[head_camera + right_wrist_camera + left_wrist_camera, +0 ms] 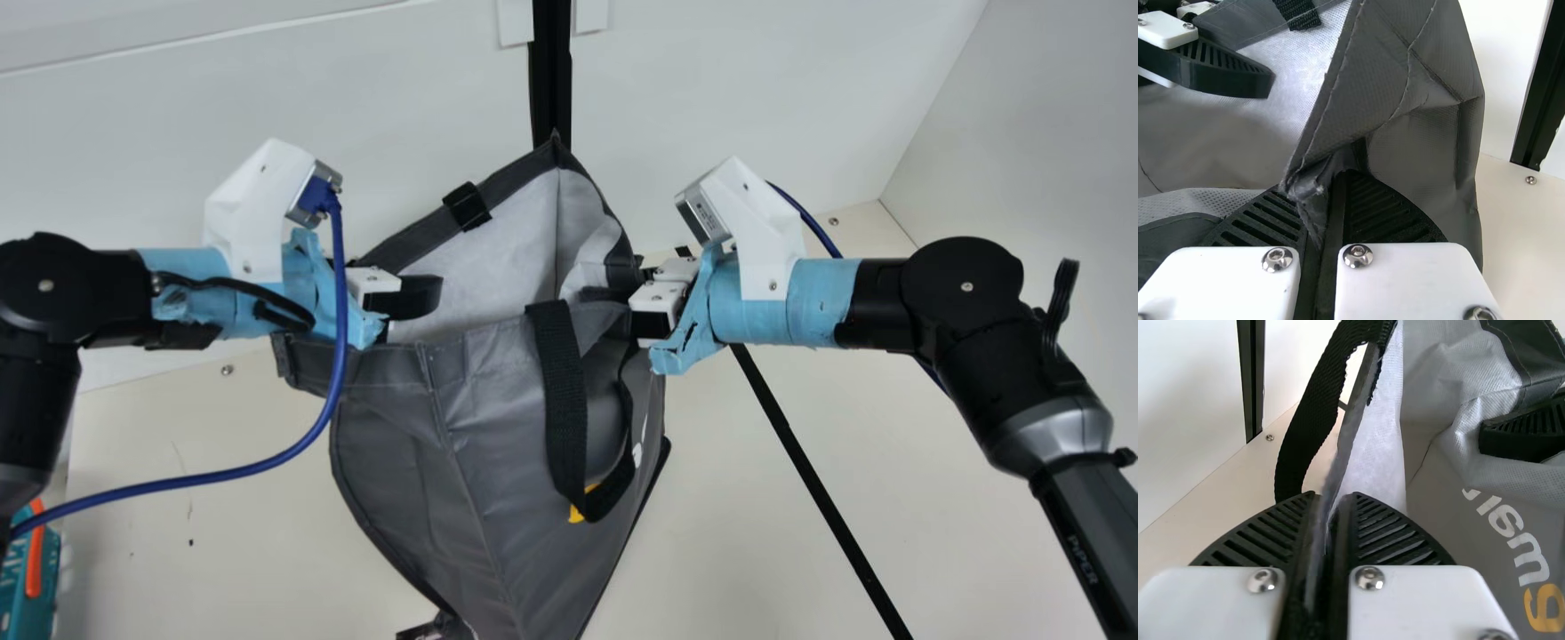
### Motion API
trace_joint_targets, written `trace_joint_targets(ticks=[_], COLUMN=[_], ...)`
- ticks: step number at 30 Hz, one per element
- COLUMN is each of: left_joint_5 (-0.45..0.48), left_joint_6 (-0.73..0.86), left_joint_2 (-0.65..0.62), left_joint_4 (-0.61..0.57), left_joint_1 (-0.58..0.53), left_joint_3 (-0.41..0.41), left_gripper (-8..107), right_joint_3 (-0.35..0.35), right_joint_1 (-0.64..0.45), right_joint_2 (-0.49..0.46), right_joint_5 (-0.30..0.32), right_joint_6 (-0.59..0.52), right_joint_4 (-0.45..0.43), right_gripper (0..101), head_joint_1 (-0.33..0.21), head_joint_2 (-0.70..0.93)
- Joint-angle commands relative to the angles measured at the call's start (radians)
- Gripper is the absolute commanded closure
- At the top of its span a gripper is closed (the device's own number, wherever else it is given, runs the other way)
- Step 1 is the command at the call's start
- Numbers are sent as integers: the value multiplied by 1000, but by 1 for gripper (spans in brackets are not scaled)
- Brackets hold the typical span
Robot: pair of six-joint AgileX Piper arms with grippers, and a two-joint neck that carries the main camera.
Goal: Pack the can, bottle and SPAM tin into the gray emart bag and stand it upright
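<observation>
The gray emart bag (480,444) hangs between my two grippers with its mouth spread, pale lining showing and a black strap down its front. At its left rim is my left gripper (413,298); in the left wrist view that gripper (1328,513) is shut on the rim of the bag (1531,513). My right gripper (645,298) is at the rim's right side; in the right wrist view the gripper (1335,193) pinches a fold of the gray bag (1425,127). The bag's lower end runs past the main view's bottom edge.
A teal and orange object (31,569) lies at the lower left of the main view. A black strip (818,480) runs across the cream table (800,551) on the right, and white walls stand behind the bag.
</observation>
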Motion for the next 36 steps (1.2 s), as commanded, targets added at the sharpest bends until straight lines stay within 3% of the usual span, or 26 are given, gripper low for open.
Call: trace_joint_targets(ticks=[1, 13, 14, 21, 36], left_joint_5=[0, 0, -20, -47, -78], left_joint_6=[0, 0, 13, 59, 176], left_joint_2=[0, 0, -48, -102, -258], left_joint_4=[0, 0, -3, -50, -190], left_joint_1=[0, 0, -5, 0, 51], left_joint_3=[0, 0, 71, 139, 272], left_gripper=[77, 37, 33, 10, 9], right_joint_3=[0, 0, 0, 0, 0], right_joint_1=[0, 0, 0, 0, 0], right_joint_2=[0, 0, 0, 0, 0], right_joint_5=[0, 3, 3, 3, 3], right_joint_6=[0, 0, 0, 0, 0], right_joint_4=[0, 0, 0, 0, 0], right_gripper=[101, 101, 101, 101, 101], head_joint_1=[-23, -23, -23, -23, -23], head_joint_2=[-2, -2, -2, -2, -2])
